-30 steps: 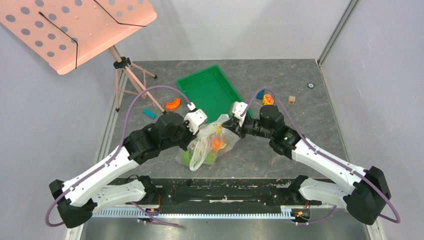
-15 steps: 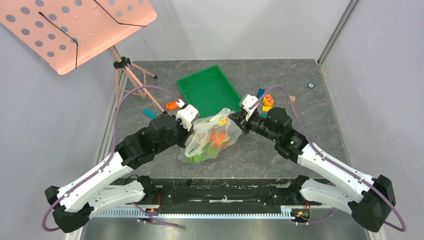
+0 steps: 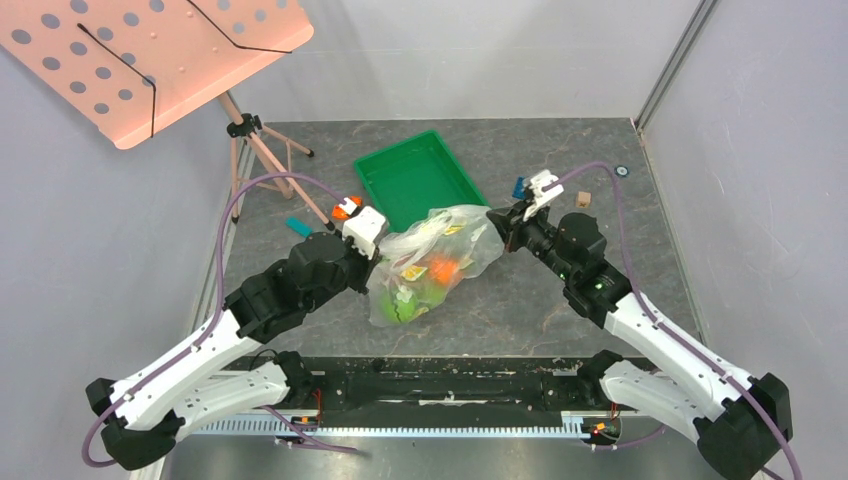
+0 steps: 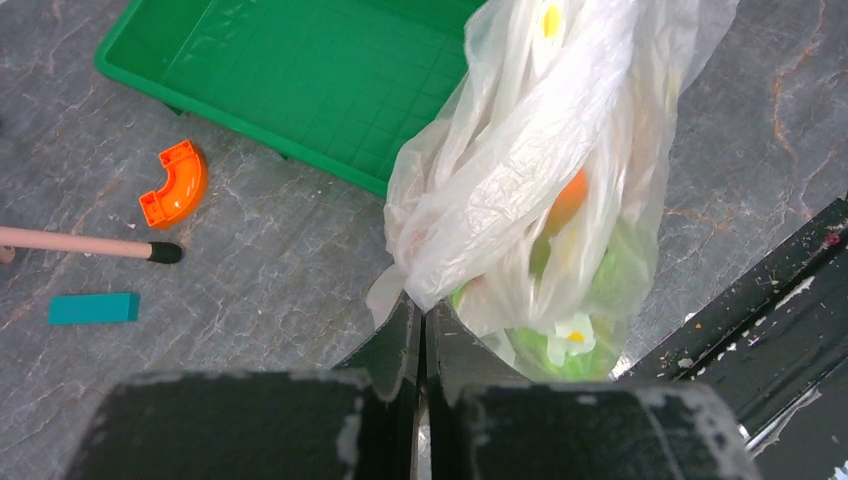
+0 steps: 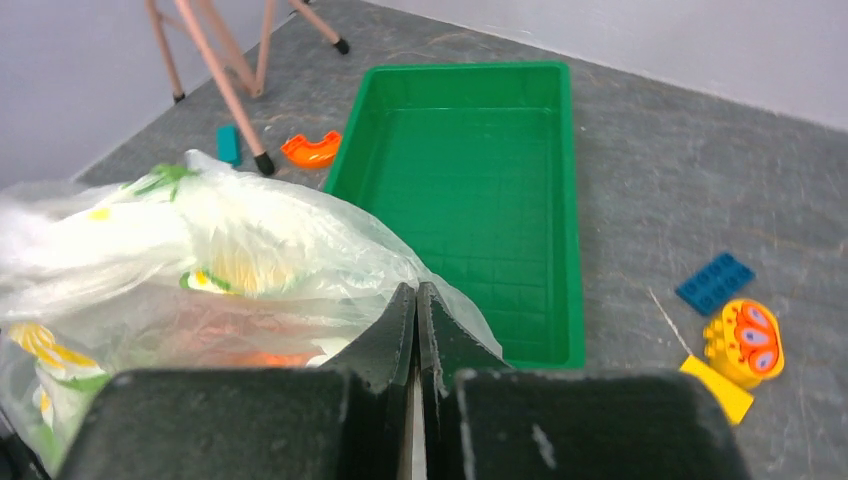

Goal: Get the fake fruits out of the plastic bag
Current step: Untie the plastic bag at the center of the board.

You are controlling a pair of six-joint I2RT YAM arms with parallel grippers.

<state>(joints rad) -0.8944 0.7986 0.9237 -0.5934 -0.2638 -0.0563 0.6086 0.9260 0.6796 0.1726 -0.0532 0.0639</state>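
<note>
While fake fruits (image 3: 443,268) lie inside, left jaws pinch the plastic bag (image 3: 460,226); right jaws — likewise.

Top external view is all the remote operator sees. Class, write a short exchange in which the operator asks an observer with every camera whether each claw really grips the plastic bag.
Operator: Is the left claw pinching the plastic bag?
Observer: Yes. The left wrist view shows its jaws closed on a fold of film.
Operator: And the right claw?
Observer: Its wrist view shows the jaws shut on film too, the green tray just beyond.
</note>
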